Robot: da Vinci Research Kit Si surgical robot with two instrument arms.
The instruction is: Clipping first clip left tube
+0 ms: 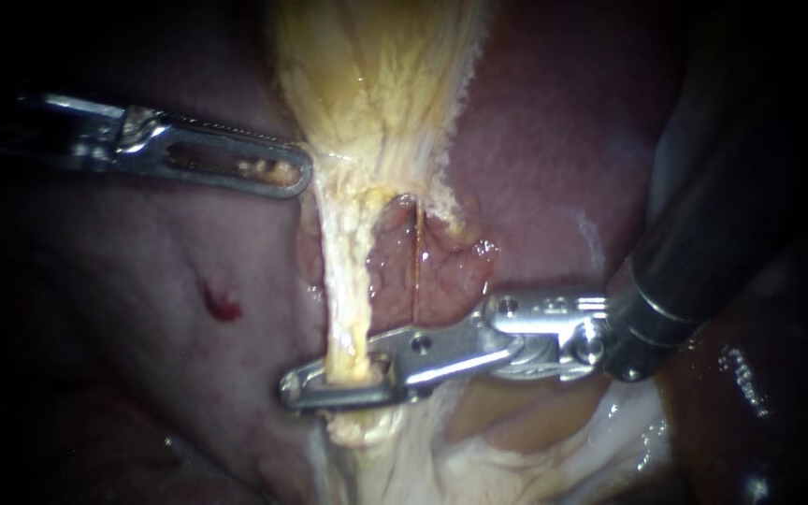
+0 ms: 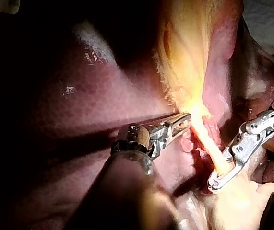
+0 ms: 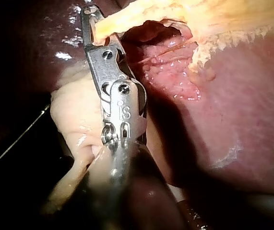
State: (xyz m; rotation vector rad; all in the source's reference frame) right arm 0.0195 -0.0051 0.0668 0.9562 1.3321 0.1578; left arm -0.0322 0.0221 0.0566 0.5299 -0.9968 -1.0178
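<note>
The jaws of my right instrument (image 1: 296, 388) (image 2: 214, 183) (image 3: 91, 17) are clamped across the pale yellow, fibrous left tube (image 1: 343, 281) (image 2: 208, 146) (image 3: 127, 17), one jaw on its near side and one on its far side, low on its length, where it runs down from the gallbladder. A small bulge of the tube's tissue shows just below the jaws.

To the left and farther up, the jaws of my left instrument (image 1: 296, 173) (image 2: 185, 120) lie together on the edge of the yellowish, stringy gallbladder (image 1: 376, 75); a scrap of that tissue shows through the slot in the jaw.

I judge the tube soft, wet and slippery, stretched thin between the two holds, and easily torn or cut through by a hard squeeze. The best hold is square across the bare stretch, where I am now, well clear of the thin orange strand (image 1: 417, 262) just to its right and of the dark red liver (image 1: 554, 140) behind.
</note>
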